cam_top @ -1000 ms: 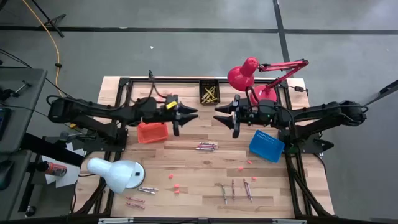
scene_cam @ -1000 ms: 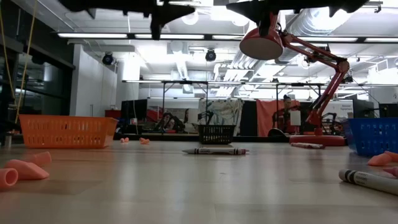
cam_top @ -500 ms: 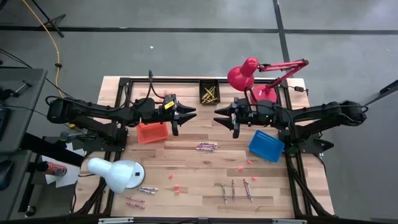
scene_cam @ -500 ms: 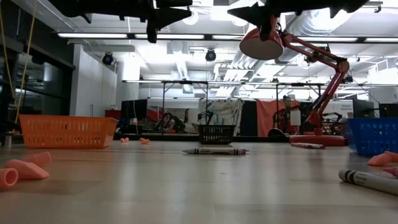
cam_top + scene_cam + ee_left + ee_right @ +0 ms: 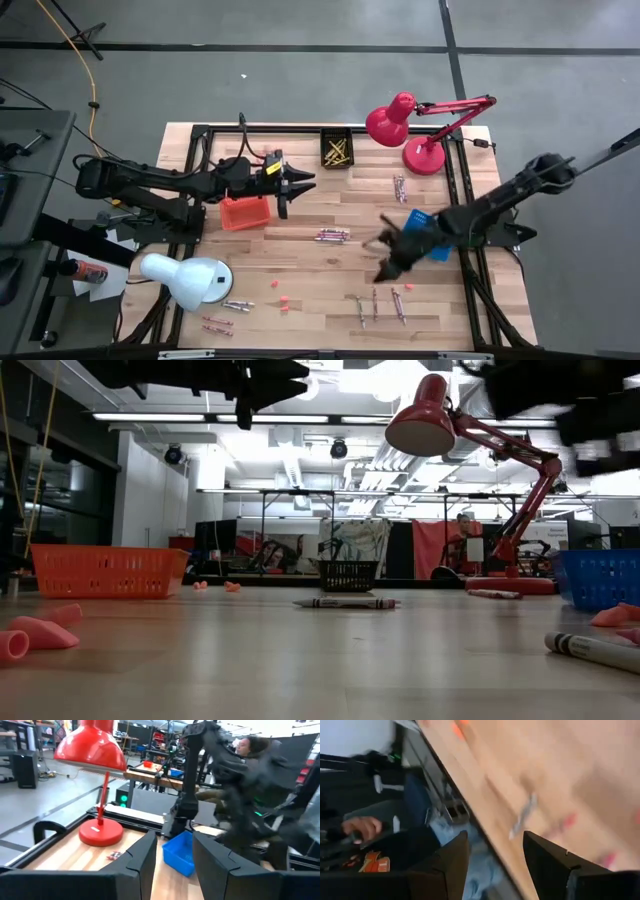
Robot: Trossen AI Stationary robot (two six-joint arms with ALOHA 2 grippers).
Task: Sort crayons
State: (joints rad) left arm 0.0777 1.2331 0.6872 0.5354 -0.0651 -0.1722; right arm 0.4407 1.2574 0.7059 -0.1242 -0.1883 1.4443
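My right gripper [image 5: 385, 262] hangs low over the front half of the table [image 5: 310, 275], blurred, fingers apart, nothing held.

Just in front of it on the wood lie three loose crayons [image 5: 376, 304], side by side and untouched. A small bunch of crayons [image 5: 332, 236] sits near the table's middle, between my two arms. The blue basket [image 5: 432, 236] sits right under my right forearm, partly covered by it. Further back, a few more crayons [image 5: 400, 187] lie beside the red desk lamp [image 5: 415, 130], and yellow crayons fill the black bin [image 5: 336, 149]. My left gripper [image 5: 290, 190] waits above the orange basket's [image 5: 245, 212] far corner, fingers parted, empty. Pink chips [image 5: 282, 298] dot the front boards near the white lamp [image 5: 190, 279].
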